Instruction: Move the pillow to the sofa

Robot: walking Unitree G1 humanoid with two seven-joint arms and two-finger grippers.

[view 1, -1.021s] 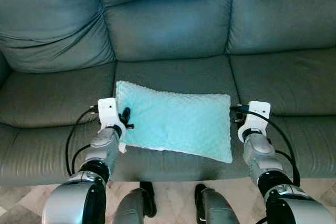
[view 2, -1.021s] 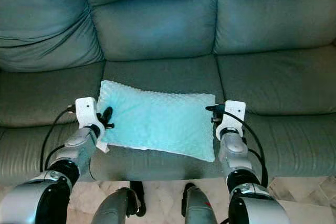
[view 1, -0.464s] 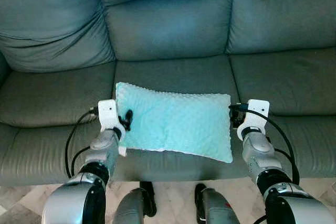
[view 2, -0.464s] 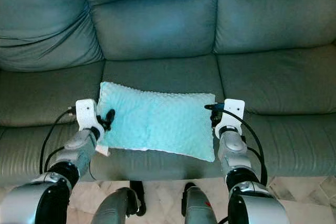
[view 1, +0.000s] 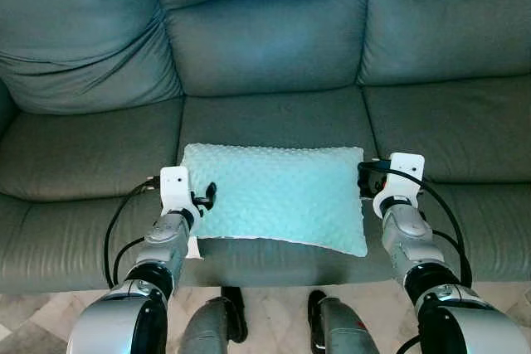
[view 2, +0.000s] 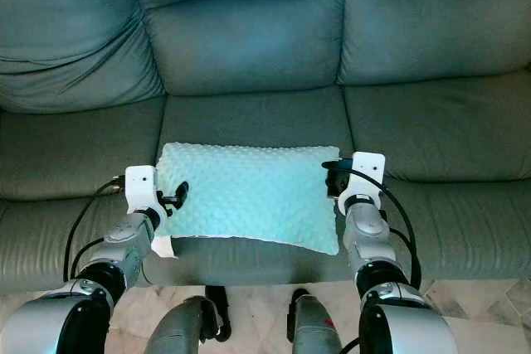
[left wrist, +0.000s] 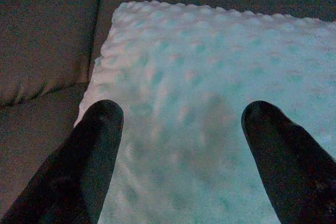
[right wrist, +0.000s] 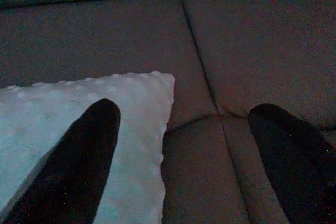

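Observation:
A light turquoise dimpled pillow (view 1: pixel 278 196) lies flat on the middle seat of the grey-green sofa (view 1: pixel 274 118), its near edge at the seat's front. My left gripper (view 1: pixel 206 196) sits at the pillow's left end. In the left wrist view the left gripper (left wrist: pixel 181 124) is open, its fingers (left wrist: pixel 89 150) spread over the pillow (left wrist: pixel 210 66) with nothing gripped. My right gripper (view 1: pixel 363 178) is at the pillow's right end. The right gripper (right wrist: pixel 184 124) is also open, with one finger (right wrist: pixel 79 156) over the pillow's corner (right wrist: pixel 142 98) and the other above bare seat.
The sofa's back cushions (view 1: pixel 265 35) rise behind the pillow, and bare seats lie to the left (view 1: pixel 83 155) and right (view 1: pixel 456 130). Pale tiled floor (view 1: pixel 274 317) and my own feet show below the seat's front edge.
The pillow has turned from a slant to lie square across the seat. My left gripper has drawn back toward me a little, and the right gripper has edged forward.

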